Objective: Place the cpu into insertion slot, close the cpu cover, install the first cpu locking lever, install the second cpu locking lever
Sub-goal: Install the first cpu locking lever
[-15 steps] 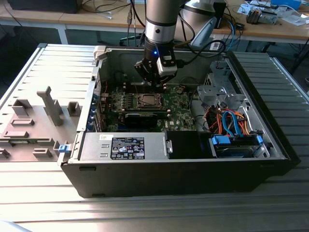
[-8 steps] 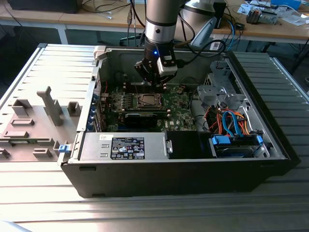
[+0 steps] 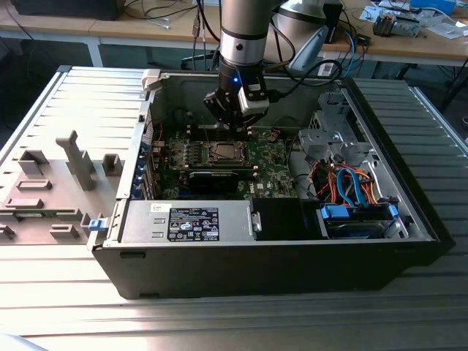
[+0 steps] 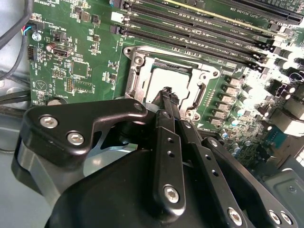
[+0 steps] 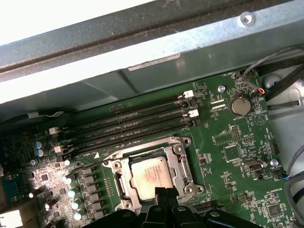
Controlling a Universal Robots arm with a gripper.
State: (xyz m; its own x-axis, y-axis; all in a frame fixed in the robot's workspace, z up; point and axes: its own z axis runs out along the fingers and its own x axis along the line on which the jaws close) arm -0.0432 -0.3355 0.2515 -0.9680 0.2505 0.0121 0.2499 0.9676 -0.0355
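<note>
Nearest you in both wrist views, your tool [image 4: 167, 92] hangs just above the near edge of the insertion slot [image 5: 151, 176], its two black fingertips [image 5: 165, 194] pressed together with nothing between them. Just past those tips you can see the cpu [image 5: 152, 174] lying flat in the slot, pale metal face up, with the cpu cover [image 5: 176, 161] framing it as a silver rim. Farther off, the four long memory slots [image 5: 133, 124] run across the green motherboard [image 5: 237, 142], and in the exterior view the arm [image 3: 241, 44] reaches down into the open computer case [image 3: 263, 256].
</note>
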